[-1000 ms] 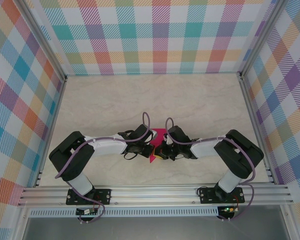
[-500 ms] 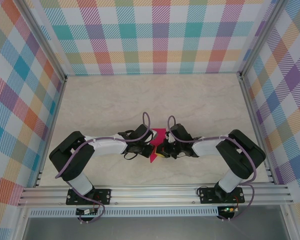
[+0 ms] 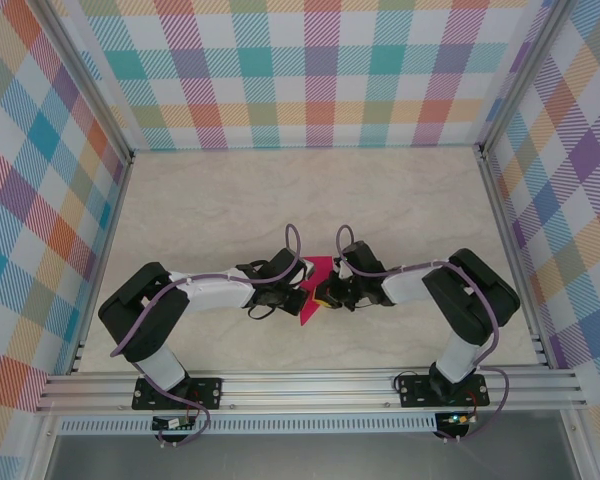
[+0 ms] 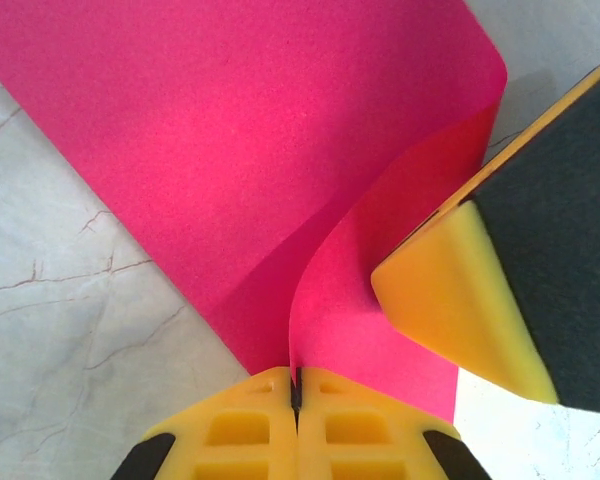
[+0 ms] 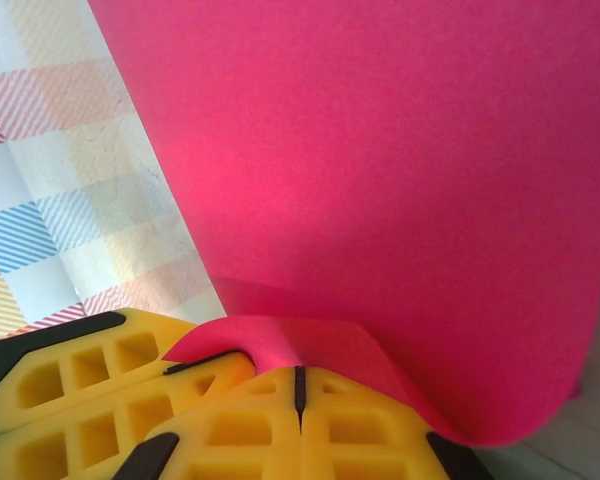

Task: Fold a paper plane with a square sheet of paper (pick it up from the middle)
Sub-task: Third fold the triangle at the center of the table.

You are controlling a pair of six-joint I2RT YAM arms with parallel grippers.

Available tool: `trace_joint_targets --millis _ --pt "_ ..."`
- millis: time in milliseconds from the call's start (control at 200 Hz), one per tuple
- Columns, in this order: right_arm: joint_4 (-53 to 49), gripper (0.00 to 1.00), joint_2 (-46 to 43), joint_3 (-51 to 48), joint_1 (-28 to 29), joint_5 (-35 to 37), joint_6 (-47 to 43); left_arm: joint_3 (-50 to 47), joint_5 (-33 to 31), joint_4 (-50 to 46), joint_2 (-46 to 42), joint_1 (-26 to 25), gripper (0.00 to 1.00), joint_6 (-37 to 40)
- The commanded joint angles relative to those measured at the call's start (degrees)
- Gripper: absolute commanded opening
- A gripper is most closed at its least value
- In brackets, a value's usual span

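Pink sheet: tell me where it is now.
Top view: the sheet is at the table's near middle, pinched by the left gripper, beside the right gripper.

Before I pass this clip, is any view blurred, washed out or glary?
Top external: evenly lit and sharp, no glare. Left wrist: the square sheet of paper shows its grain clearly, while the left gripper close to the lens is slightly soft. Right wrist: the plaid wall behind looks pale and washed out, but the paper surface is well exposed.
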Motion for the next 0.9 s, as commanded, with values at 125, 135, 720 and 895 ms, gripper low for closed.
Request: trace_joint_targets --millis 125,135,720,895 --pt "-1.0 0.00 -2.2 -0.5 -2.2 -2.1 -2.0 -2.0 -0.2 -3.9 3.2 0.1 0.00 1.1" --pt "-1.2 0.00 -2.5 -0.3 -2.4 -2.2 -2.2 -2.0 -0.2 -3.9 3.2 0.1 0.00 1.0" --pt "-5.9 0.00 2.3 1.7 -6.5 -0.4 -7.3 -2.6 -0.4 -4.1 2.8 0.1 0.00 1.1" --pt "-7.6 0.00 -1.6 2.8 -7.6 -1.9 -8.1 -2.2 -0.3 -4.3 3.1 0.1 0.00 1.1"
